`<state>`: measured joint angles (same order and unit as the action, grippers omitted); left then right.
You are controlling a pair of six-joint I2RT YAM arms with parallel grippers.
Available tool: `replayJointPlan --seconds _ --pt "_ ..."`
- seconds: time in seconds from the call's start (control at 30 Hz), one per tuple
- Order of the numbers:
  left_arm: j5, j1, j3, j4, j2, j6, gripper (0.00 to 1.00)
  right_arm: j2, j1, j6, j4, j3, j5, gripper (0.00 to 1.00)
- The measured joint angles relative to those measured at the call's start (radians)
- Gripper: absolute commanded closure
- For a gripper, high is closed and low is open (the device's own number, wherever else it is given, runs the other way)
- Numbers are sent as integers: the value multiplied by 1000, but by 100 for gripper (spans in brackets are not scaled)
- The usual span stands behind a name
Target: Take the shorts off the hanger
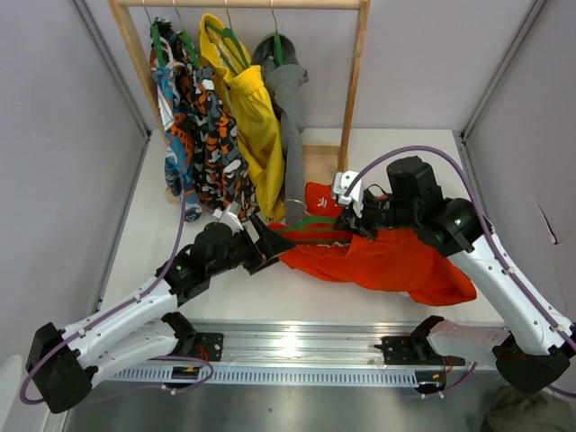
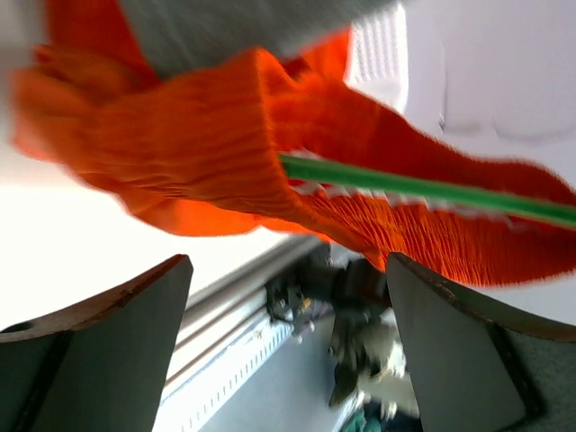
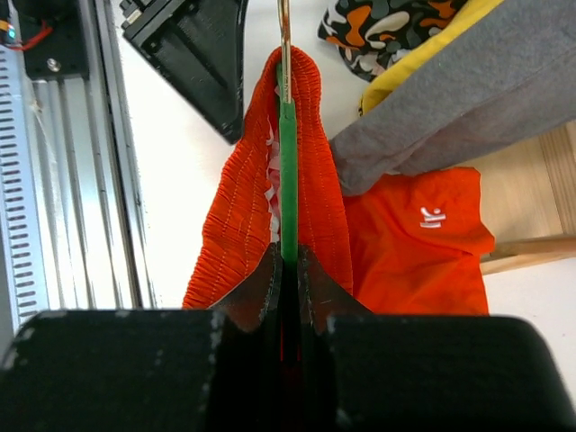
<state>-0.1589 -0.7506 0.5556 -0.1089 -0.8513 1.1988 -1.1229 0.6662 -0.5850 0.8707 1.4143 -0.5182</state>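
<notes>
Currently stripping: right gripper [image 3: 290, 256] pinches thin green hanger [image 3: 288, 180]; left gripper [image 2: 288, 270] (spread, empty) must next clamp waistband of orange-red fabric shorts [image 2: 198, 144].

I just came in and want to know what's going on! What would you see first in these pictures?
The bright orange-red shorts jump out first, held up off the table between the two arms with a green hanger inside their waistband. The right gripper is shut on that hanger, while the left gripper is open beside the waistband. Behind, a wooden rack holds patterned garments, a yellow garment and a grey garment.
</notes>
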Motion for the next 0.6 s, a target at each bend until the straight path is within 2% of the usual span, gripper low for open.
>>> replayJointPlan --seconds 0.23,0.6 --pt "123 0 5 -27 -62 35 8 0 13 -22 -9 -14 47 100" --pt "126 0 -42 133 -78 60 6 7 13 -45 -15 -46 51 100"
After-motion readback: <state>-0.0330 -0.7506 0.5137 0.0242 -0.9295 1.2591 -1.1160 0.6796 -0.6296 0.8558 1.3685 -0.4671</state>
